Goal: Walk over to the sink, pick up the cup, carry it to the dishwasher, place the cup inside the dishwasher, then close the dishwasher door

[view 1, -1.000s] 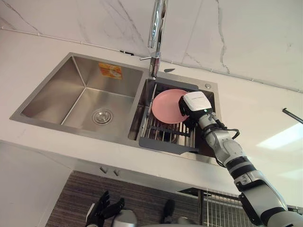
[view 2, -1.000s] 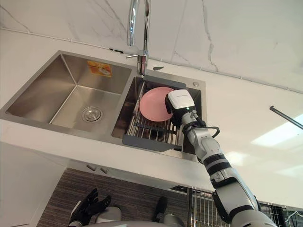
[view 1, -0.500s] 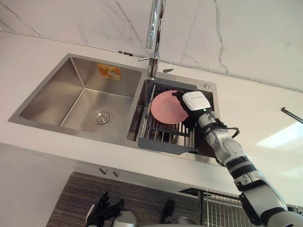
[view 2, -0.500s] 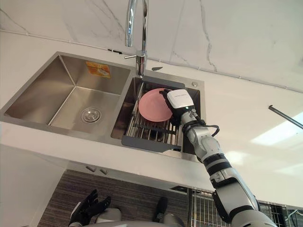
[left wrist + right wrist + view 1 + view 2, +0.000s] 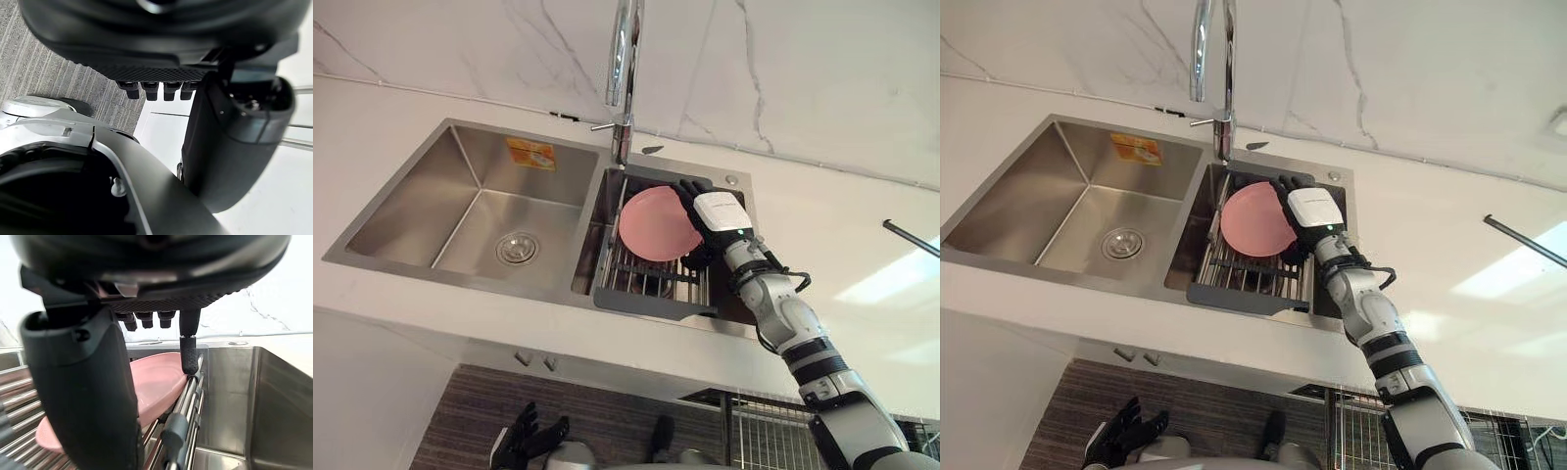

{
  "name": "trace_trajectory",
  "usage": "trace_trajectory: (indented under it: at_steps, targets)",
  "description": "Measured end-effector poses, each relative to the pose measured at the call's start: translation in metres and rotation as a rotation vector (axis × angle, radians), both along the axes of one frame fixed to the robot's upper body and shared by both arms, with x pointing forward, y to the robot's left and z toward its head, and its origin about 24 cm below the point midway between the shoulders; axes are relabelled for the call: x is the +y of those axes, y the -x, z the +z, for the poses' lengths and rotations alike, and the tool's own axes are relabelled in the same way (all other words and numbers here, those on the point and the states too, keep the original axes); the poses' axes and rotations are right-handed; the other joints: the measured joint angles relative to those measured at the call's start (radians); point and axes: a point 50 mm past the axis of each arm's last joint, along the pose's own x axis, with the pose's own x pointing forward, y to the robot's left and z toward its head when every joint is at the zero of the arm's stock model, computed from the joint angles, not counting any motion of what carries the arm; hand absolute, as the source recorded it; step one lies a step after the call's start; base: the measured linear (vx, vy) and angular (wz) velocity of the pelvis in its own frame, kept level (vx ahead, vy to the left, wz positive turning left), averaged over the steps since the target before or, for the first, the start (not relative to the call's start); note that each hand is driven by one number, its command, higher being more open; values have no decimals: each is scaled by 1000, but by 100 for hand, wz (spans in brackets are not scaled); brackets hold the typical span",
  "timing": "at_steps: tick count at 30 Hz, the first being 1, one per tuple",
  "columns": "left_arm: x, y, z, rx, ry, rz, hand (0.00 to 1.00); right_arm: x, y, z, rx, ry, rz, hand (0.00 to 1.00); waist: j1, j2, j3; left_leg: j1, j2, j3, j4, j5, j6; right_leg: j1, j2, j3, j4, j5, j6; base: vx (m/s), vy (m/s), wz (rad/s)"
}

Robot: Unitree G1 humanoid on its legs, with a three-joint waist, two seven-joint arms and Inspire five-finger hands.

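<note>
A pink round dish [image 5: 651, 223] leans in the wire rack [image 5: 646, 282] that sits in the sink's right basin. My right hand [image 5: 715, 215] reaches into that basin from the right, its white-backed palm at the dish's right edge. Its fingers [image 5: 689, 190] are stretched out along the dish's rim, so the hand is open. In the right wrist view the pink dish [image 5: 151, 382] lies past the thumb, and one finger [image 5: 188, 352] touches a rack rail. My left hand [image 5: 524, 439] hangs low near the floor, open and empty.
The tall chrome faucet [image 5: 624, 69] rises behind the divider between the basins. The left basin [image 5: 431, 211] has a drain and an orange sticker. White counter surrounds the sink. A wire basket [image 5: 769, 426] shows below the counter at the lower right.
My right hand's fingers have uncurled and now lie straight along the dish's rim. The camera has shifted slightly; the dish stays in the rack.
</note>
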Motion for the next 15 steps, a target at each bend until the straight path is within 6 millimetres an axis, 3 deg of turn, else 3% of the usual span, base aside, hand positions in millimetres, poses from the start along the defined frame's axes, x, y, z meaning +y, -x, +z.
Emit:
trace_trajectory:
  at_steps: [15]
  targets:
    - [0, 1, -1, 8, -3, 5, 100, -2, 6, -14, -76, 49, -25, 100, -3, 0, -5, 6, -2, 3, -9, 2, 1, 0, -1, 1, 0, 0, 0, -2, 4, 0]
